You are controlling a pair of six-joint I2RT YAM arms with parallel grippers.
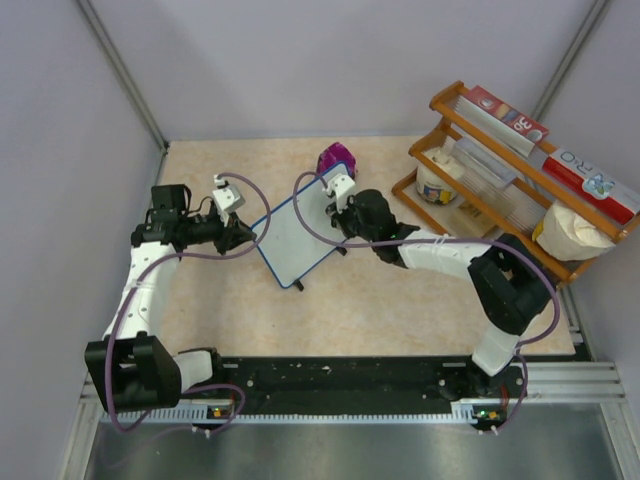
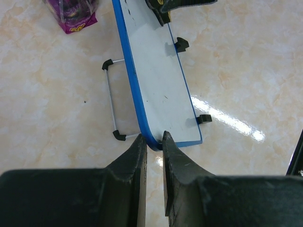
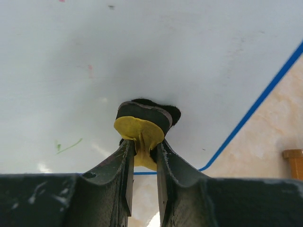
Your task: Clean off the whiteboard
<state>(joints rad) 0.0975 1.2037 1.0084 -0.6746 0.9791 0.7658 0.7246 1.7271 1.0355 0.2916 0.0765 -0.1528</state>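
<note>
The whiteboard (image 1: 297, 232) stands in the middle of the tan table (image 1: 400, 310), propped at a tilt, with its white face turned toward the right arm and its blue frame running all round. The left gripper (image 1: 243, 236) reaches in from the left, and in its wrist view the left gripper (image 2: 151, 141) has its fingers pinched together on the rounded blue corner at the near end of the whiteboard (image 2: 161, 80). Along the lower edge of the face sit two small black feet (image 2: 181, 44) that touch the table, and behind the board a thin wire stand (image 2: 111, 100) with black end caps rests on the surface. The right gripper (image 1: 336, 212) comes from the right side and meets the far part of the white face. Its wrist view shows the right gripper (image 3: 142, 150) clamped tight on a yellow-and-black eraser (image 3: 142, 124); the yellow part is squeezed between the fingers and the black pad lies flat against the whiteboard (image 3: 142, 47). A short green mark (image 3: 67, 146) shows on the face left of the eraser, and a faint pinkish smear (image 3: 90, 70) lies farther up. A purple packet (image 1: 333, 157) lies just beyond the far end of the board. A wooden rack (image 1: 470, 105) holding boxes and tubs stands at the far right of the table, well apart from the board.
</note>
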